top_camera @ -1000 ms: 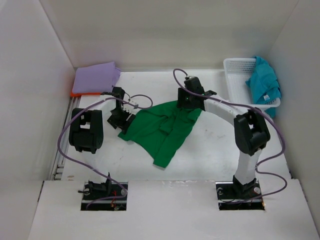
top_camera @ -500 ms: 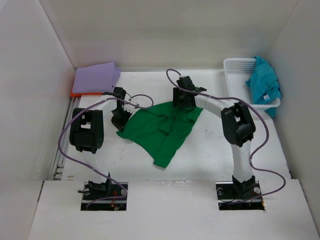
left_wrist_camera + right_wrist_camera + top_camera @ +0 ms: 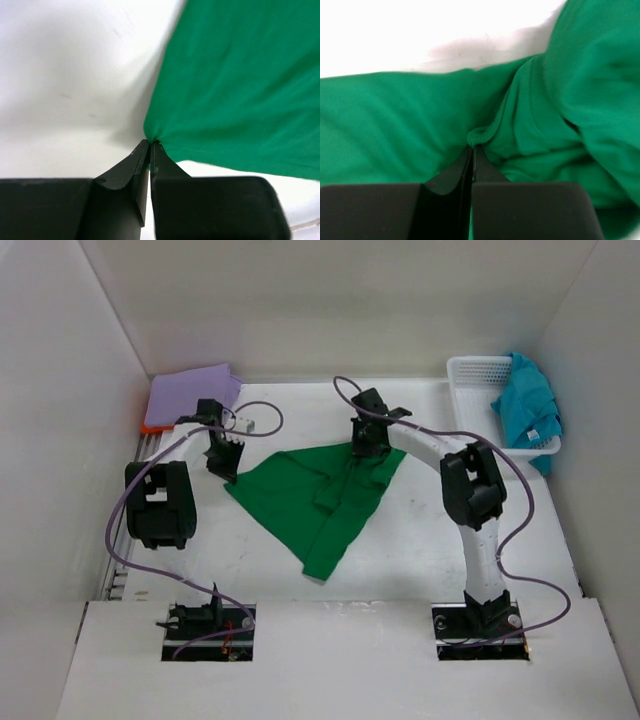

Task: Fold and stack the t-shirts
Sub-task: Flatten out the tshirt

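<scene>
A green t-shirt lies crumpled across the middle of the table. My left gripper is shut on its left corner, and the cloth pulls taut from the pinch. My right gripper is shut on a ribbed hem at the shirt's far right edge. A folded lavender t-shirt rests on an orange one at the back left. A teal t-shirt hangs over the white basket at the back right.
White walls close in the table on the left, back and right. A metal rail runs along the left edge. Cables loop off both arms above the table.
Both grippers have shut on the green shirt. The left gripper moved left and back with its corner, drawing the shirt's far edge out straighter.
</scene>
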